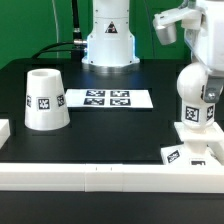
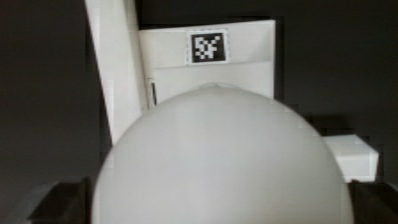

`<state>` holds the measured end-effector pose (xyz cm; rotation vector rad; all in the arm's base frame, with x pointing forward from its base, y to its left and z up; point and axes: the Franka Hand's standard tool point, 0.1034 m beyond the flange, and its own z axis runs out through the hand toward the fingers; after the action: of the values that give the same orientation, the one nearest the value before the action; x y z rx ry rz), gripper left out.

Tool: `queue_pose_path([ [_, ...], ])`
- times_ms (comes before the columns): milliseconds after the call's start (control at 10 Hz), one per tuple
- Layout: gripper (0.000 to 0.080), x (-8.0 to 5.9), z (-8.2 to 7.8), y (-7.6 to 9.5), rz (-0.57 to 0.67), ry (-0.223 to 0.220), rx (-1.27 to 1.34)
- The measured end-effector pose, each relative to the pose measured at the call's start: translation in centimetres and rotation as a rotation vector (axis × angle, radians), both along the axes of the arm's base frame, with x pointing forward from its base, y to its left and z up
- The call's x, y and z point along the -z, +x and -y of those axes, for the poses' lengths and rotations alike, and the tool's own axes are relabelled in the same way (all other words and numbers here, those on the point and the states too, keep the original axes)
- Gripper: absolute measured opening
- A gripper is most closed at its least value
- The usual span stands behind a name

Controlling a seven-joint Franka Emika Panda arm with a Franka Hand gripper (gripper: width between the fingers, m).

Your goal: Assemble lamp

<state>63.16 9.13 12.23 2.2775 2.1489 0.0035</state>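
My gripper (image 1: pixel 199 97) is at the exterior view's right, shut on the white round-topped bulb (image 1: pixel 196 117), which is upright with its tag facing the camera. The bulb is right over the low square base block (image 1: pixel 184 151) near the front rail; I cannot tell whether it touches the base. In the wrist view the bulb (image 2: pixel 221 155) fills the picture between dark fingers (image 2: pixel 68 206) at both sides. The base (image 2: pixel 228 60) shows beyond it with its tag. The tapered shade (image 1: pixel 45 99) stands apart at the exterior view's left.
The marker board (image 1: pixel 106 98) lies flat in the middle at the back. The long white rail (image 1: pixel 100 174) runs along the front edge, and it also shows in the wrist view (image 2: pixel 116 70). The arm's white pedestal (image 1: pixel 107 35) stands behind.
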Motion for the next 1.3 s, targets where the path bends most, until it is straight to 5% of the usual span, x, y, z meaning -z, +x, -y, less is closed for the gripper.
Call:
queue_pose_path([
  [200, 0.0698, 0.01, 0.05, 0.00, 0.002, -0.016, -0.035],
  [300, 0.0595, 0.00, 0.16, 0.02, 0.002, -0.016, -0.032],
  [400, 0.0576, 0.01, 0.21, 0.02, 0.002, -0.016, -0.032],
  [800, 0.0576, 0.02, 0.29, 0.03, 0.003, -0.016, 0.011],
  [1300, 0.0577, 0.05, -0.09, 0.19, 0.006, 0.008, 0.643],
])
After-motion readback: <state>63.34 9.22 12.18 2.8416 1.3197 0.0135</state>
